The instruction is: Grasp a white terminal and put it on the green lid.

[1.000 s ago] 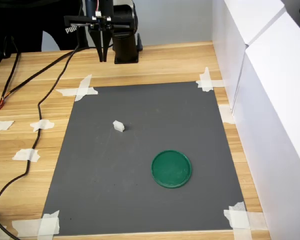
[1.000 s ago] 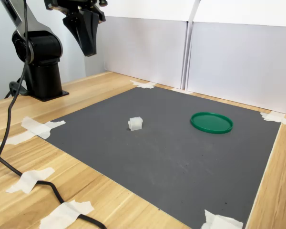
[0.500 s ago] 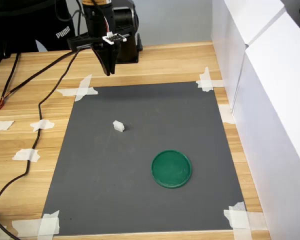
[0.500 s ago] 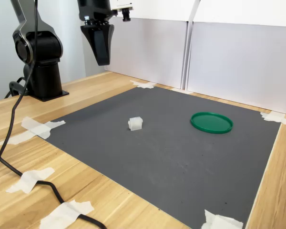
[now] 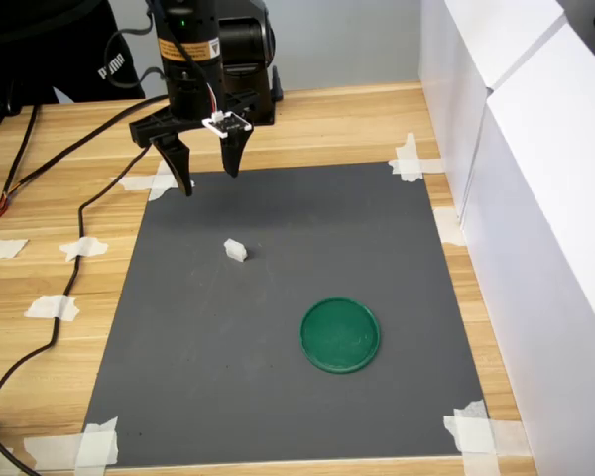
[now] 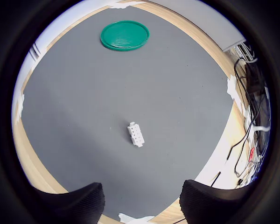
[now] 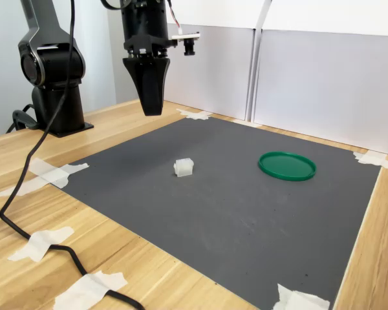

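White terminal (image 5: 236, 250) sits left of centre in the first exterior view, on my grey mat (image 5: 278, 397), untouched and well apart from everything. Above it, upper left, my gripper (image 5: 207, 171) hangs over the mat's far edge with jaws spread wide; the yellow label on the arm (image 5: 188, 50) is too blurred to read. Lower right of centre lies the green lid (image 5: 340, 335), bare mat all round it.

Wooden table (image 5: 327, 124), taped grey mat (image 5: 288, 397)
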